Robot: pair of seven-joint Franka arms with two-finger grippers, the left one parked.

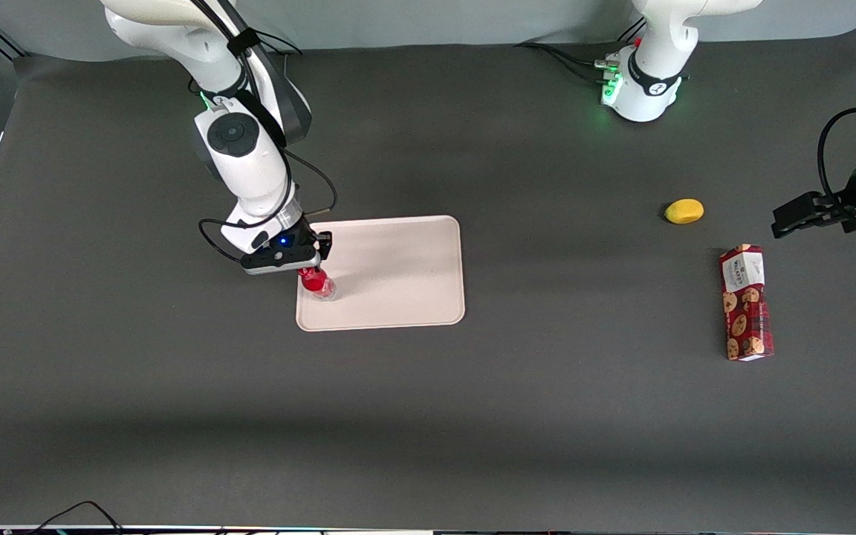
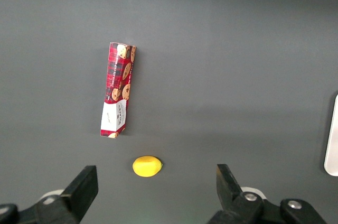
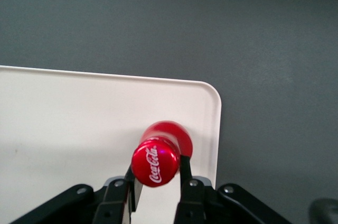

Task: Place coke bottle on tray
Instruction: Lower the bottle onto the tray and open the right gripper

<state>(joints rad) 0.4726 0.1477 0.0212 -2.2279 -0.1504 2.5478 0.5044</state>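
Note:
The coke bottle (image 1: 318,283), with its red cap and red label, stands upright on the pale cream-pink tray (image 1: 398,267), near the tray's corner toward the working arm's end and nearer the front camera. My right gripper (image 1: 313,275) hangs straight above it, shut on the bottle's neck. In the right wrist view the red cap of the coke bottle (image 3: 157,160) shows from above between the two black fingers (image 3: 185,168) of the gripper (image 3: 157,170), close to the tray's (image 3: 63,129) rounded corner and rim.
A yellow lemon-like object (image 1: 684,211) and a long red cookie box (image 1: 746,302) lie toward the parked arm's end of the dark table. Both also appear in the left wrist view: the lemon (image 2: 147,166) and the box (image 2: 118,90).

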